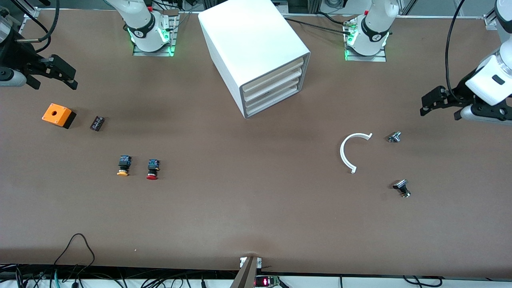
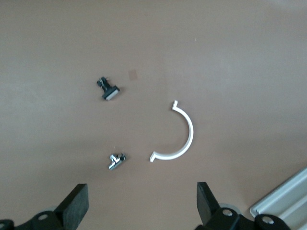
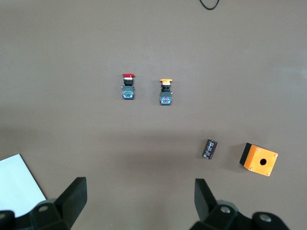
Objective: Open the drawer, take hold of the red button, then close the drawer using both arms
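Fingers, right gripper (image 1: 60,74): spread wide with nothing between them, hanging over the bench (image 1: 256,224) at the right arm's end, above the orange box (image 1: 58,115); its own camera shows both fingers (image 3: 74,196) parted.
Orange box with hole: on the bench, a small black cylinder (image 1: 97,123) just beside it.
Buttons: red-capped button (image 1: 152,169) lies on its side toward the right arm's end, nearer the front camera than the box; the orange-yellow-capped twin (image 1: 124,165) lies just beside it.
Cabinet (image 1: 256,52): between the two arm bases, set at an angle; all four drawers flush. The second-highest drawer (image 1: 273,81) is not yet pulled.
White curved piece (image 1: 352,150): toward the left arm's end, with two small metal fittings (image 1: 395,137) (image 1: 402,188) near it.
Fingers, left gripper (image 1: 436,102): released and empty, over the bench at the left arm's end.
Risk: the twin buttons lie so close that a slightly off grasp could take the wrong cap or knock both; the drawer faces look shallow, so the fingers may slip or hook a neighbouring drawer, and the light cabinet may slide when pulled.
Surface and room: matte brown bench; cables along the nearer edge.
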Controlling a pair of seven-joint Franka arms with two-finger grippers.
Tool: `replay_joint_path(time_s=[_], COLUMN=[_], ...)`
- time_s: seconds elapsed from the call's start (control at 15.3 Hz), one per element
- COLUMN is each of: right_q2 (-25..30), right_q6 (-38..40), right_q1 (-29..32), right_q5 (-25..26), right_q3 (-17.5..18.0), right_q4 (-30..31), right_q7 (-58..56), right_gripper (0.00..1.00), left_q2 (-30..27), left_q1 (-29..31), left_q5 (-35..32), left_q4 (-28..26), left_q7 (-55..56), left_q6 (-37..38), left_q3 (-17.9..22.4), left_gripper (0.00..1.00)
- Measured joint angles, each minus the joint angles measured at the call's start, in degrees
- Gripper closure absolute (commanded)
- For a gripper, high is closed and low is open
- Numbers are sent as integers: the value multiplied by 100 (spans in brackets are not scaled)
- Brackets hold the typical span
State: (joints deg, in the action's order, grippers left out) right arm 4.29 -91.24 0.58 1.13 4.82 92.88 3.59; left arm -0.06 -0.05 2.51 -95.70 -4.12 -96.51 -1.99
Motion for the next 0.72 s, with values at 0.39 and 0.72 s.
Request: replay_joint_path(time_s=[0.39,0.72], right_q2=[0,0], right_q6=[-18,-18], right_q1=[0,0], right_q5=[0,0], right_q3=[0,0], right_q4=[-17,-22], right_q7=[0,0], right_gripper=[1,1], left_q2=[-73,-36], left_q1=[-75,-88], left_q5=[-50,-226], left_q4=[130,188], left_q7=[-7,-21], left_q6=[491,488], left_q3=[-5,-73], left_gripper=[1,1])
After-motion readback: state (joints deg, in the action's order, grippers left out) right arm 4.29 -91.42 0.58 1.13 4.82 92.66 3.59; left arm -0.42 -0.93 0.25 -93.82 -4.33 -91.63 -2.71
